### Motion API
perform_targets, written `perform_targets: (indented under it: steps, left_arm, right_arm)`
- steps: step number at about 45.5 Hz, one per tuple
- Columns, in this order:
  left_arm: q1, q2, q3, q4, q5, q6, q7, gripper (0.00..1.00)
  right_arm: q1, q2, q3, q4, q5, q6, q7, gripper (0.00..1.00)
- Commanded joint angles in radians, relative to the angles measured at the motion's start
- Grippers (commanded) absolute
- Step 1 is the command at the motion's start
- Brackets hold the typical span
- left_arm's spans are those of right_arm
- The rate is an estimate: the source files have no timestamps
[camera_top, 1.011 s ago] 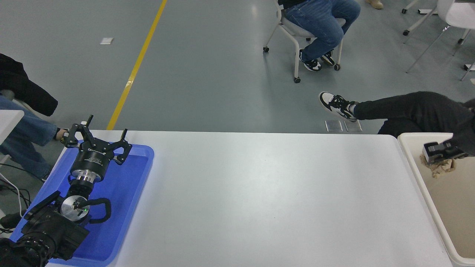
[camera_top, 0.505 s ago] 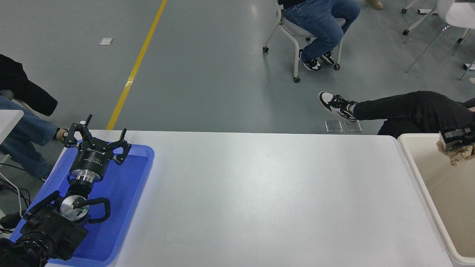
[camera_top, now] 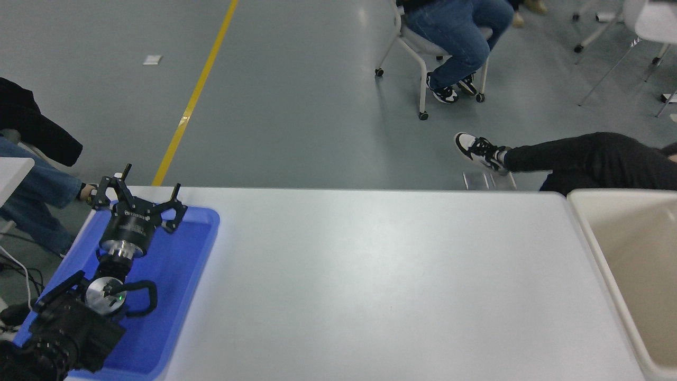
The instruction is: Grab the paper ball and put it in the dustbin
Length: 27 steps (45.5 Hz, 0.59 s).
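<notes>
White surface (camera_top: 370, 286) lies bare, left gripper (camera_top: 138, 197) parked with jaws spread over the blue tray (camera_top: 174, 296), right arm and paper ball unseen; possibly the ball has reached the dustbin (camera_top: 608, 254).

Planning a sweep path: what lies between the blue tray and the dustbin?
Only bare white table between the blue tray and the dustbin, in the head view.
</notes>
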Motion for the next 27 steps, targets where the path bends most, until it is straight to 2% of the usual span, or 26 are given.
perform_targets:
  steps: [1,18,27]
  left_arm:
    - [0.000,-0.002,0.002,0.003,0.000,0.000,0.000,1.00]
    - [0.000,0.000,0.000,0.003,0.000,0.000,-0.002,1.00]
    - [0.000,0.000,0.000,0.000,0.000,0.000,-0.002,1.00]
  right_arm:
    - [-0.363,-0.025,0.338,-0.319,-0.062,-0.029,0.007,0.00]
    - [-0.791,0.098,0.585,-0.571,-0.043,-0.328,0.005,0.00]
    - [-0.939,0.180,0.737,-0.666,-0.029,-0.389,-0.006,0.00]
